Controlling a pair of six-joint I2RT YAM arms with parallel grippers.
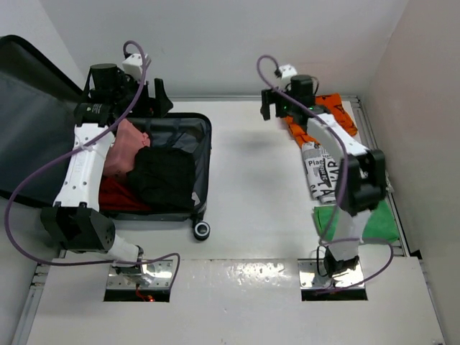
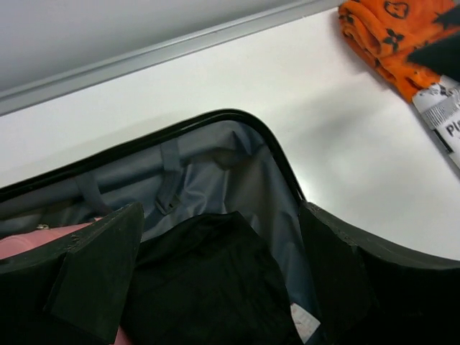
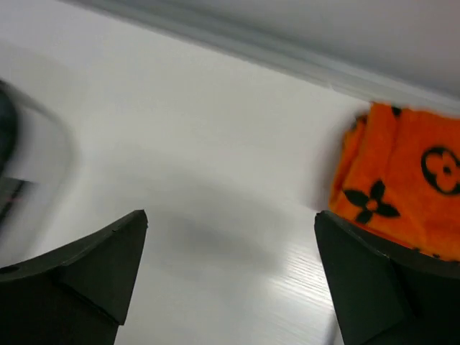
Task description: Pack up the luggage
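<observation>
The open luggage (image 1: 205, 154) lies at the left of the white surface (image 1: 251, 180), packed with a pink garment (image 1: 126, 147), a black garment (image 1: 164, 176) and a red garment (image 1: 118, 195); the left hand (image 1: 149, 100) hangs over its far end. Well to the right, the right hand (image 1: 274, 108) hovers beside an orange cloth (image 1: 342, 111), with a printed white bundle (image 1: 320, 172) and a green cloth (image 1: 379, 224) nearer the arm bases.

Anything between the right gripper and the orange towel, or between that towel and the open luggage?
Nothing visible. The right gripper, jaws open, hangs beside the orange towel, with bare table from there to the luggage. Only the left gripper hovers over the luggage's far end.
</observation>
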